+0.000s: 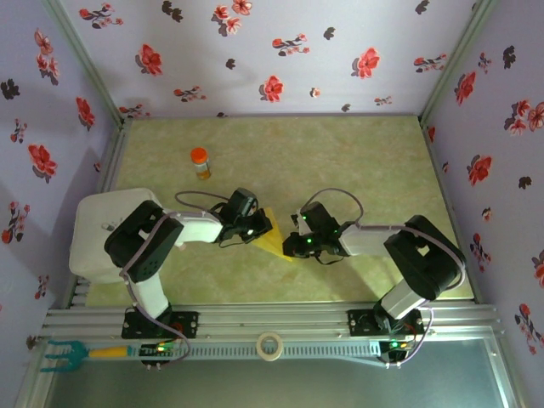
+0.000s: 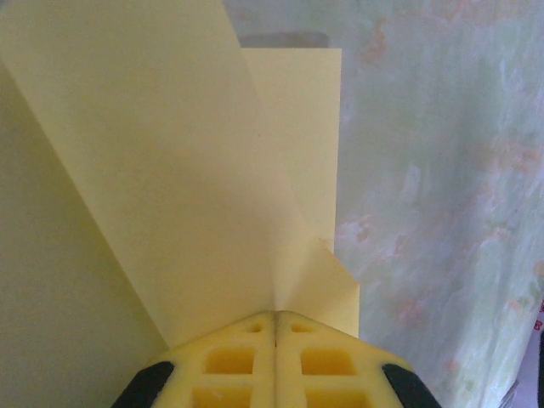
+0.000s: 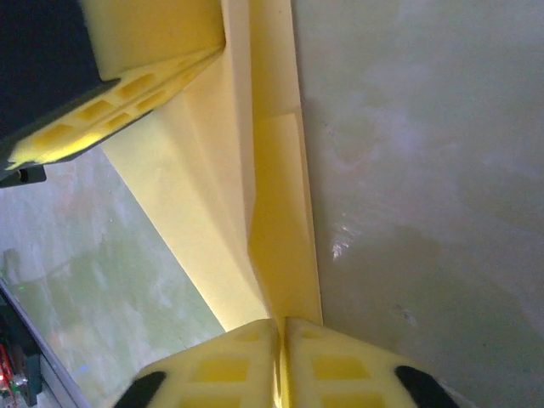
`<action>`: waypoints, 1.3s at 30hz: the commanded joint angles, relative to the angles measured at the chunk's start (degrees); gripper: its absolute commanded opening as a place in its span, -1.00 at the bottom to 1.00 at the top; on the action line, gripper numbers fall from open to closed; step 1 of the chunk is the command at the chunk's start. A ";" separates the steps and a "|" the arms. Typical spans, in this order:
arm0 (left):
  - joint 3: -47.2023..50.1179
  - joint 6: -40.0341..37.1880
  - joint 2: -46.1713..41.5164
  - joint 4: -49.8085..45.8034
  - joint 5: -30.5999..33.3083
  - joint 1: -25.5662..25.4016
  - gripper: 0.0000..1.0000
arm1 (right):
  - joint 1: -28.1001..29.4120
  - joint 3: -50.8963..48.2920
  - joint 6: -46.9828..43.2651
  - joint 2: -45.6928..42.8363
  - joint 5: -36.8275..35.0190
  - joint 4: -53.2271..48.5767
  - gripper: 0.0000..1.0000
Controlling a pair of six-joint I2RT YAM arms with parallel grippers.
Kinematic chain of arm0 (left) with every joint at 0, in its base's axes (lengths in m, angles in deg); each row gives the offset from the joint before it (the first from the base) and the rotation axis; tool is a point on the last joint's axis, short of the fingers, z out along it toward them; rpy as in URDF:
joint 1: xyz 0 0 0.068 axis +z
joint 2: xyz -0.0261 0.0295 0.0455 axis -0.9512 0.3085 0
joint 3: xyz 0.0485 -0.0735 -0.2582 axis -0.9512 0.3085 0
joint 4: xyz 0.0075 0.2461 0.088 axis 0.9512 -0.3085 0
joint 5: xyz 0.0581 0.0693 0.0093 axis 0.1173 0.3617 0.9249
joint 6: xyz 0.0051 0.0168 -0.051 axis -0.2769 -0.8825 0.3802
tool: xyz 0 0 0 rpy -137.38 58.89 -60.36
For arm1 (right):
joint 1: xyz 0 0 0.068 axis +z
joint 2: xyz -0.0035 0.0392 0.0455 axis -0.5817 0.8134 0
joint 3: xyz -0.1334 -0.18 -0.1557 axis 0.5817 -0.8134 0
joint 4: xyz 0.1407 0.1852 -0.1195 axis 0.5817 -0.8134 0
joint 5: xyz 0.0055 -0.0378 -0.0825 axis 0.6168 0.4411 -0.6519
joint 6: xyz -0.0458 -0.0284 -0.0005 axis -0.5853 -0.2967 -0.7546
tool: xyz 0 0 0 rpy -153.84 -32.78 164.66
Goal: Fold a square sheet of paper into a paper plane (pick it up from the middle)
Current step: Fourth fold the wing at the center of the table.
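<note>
At the left of the overhead view, we saw the left arm folded low, elbow out, forearm reaching toward the middle of the table (image 1: 365,161). The left gripper (image 1: 262,227) had its yellow pads pressed together on the sheet of paper (image 1: 277,241), and from its wrist we saw them meet at a folded corner of that sheet.

The sheet, yellow and creased to a point, was between the two grippers near the table's centre. Its layers slanted up from the marbled green top.

To the right, the right arm mirrored the left, bent at the elbow and reaching inward. The right gripper (image 1: 294,244) had its pads slightly open around the sheet's opposite edge, as its wrist view showed.

Floral lilac walls (image 1: 280,51) closed in three sides.

An orange-capped bottle (image 1: 200,163) stood upright behind the left gripper, well apart from the sheet; we could not tell its contents.
</note>
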 commanded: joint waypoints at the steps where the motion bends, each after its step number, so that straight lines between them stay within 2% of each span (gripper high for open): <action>1: 1.92 -0.82 0.50 -2.81 1.04 0.48 -0.91 | -0.43 -1.45 0.56 -1.73 0.47 -3.02 -0.64; 4: 1.84 -0.90 0.49 -2.81 1.04 0.47 -0.92 | -0.53 -1.70 0.50 -3.28 -0.59 -4.03 -0.55; 8: 1.81 -0.91 0.51 -2.80 1.01 0.47 -0.92 | -0.71 -1.89 0.40 -2.68 -0.26 -3.78 -0.55; 14: 1.75 -0.92 0.51 -2.80 0.94 0.54 -0.92 | -0.70 -1.92 0.76 -1.19 0.98 -2.95 -0.72; 19: 1.76 -0.86 0.51 -2.83 0.94 0.55 -0.92 | -0.70 -2.66 1.82 -0.50 1.78 -2.39 -0.79; 31: 1.84 -0.87 0.59 -2.80 0.88 0.58 -0.92 | -0.87 -5.26 3.83 -3.40 -0.18 -2.29 -0.67; 39: 2.01 -0.77 0.50 -2.64 0.86 0.65 -0.91 | -0.87 -5.92 4.38 -3.53 -0.58 -2.95 -0.75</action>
